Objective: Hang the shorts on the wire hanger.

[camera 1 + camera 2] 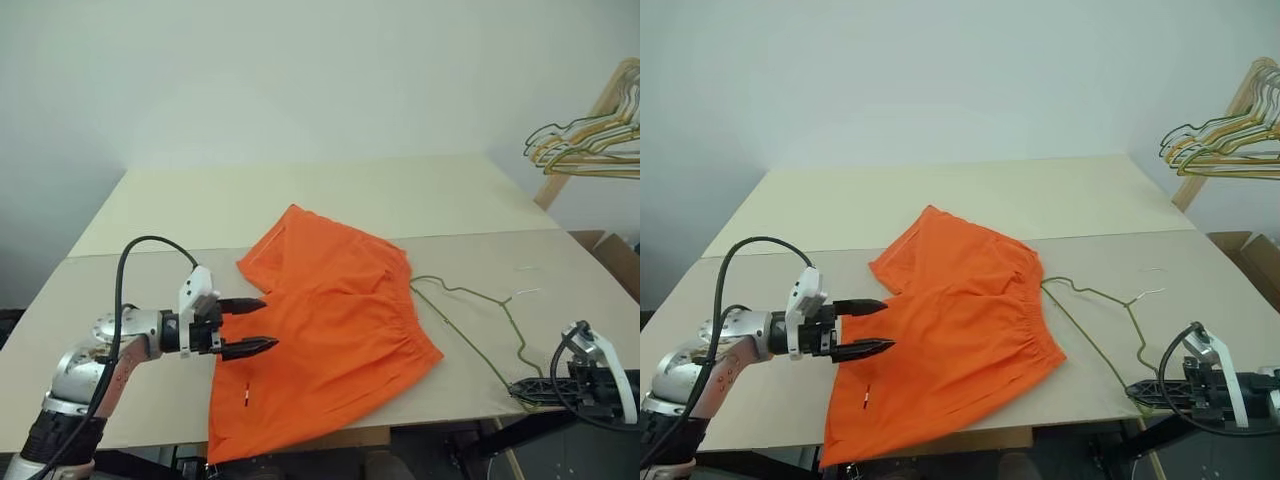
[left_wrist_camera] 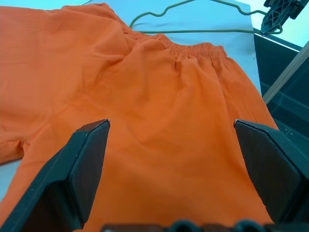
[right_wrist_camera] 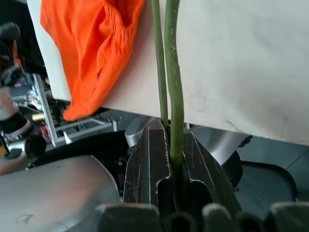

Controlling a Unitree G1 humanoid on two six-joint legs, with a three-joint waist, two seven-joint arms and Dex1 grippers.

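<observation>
Shorts (image 1: 325, 320) spread flat on bench (image 1: 200, 205), waistband toward wire hanger (image 1: 480, 335), one leg edge draped over near bench edge. Flat layout judged to leave waistband and leg openings accessible for threading.

Wire hanger lying flat on bench just beside waistband, hook pointing away from shorts, one corner overhanging near edge.

Right end effector (image 3: 170, 159) clenched on that overhanging corner, both wire strands pinched between fingers. Grip at bench edge likely chosen because wire lies too flat for pickup elsewhere; also judged to give control for sliding hanger toward fabric.

Left end effector (image 1: 248, 325) released, fingers spread wide, hovering over near leg of shorts, apart from fabric. Spread stance approx. suited to gathering a fold of cloth.

Shorts not yet on hanger; task at early stage
</observation>
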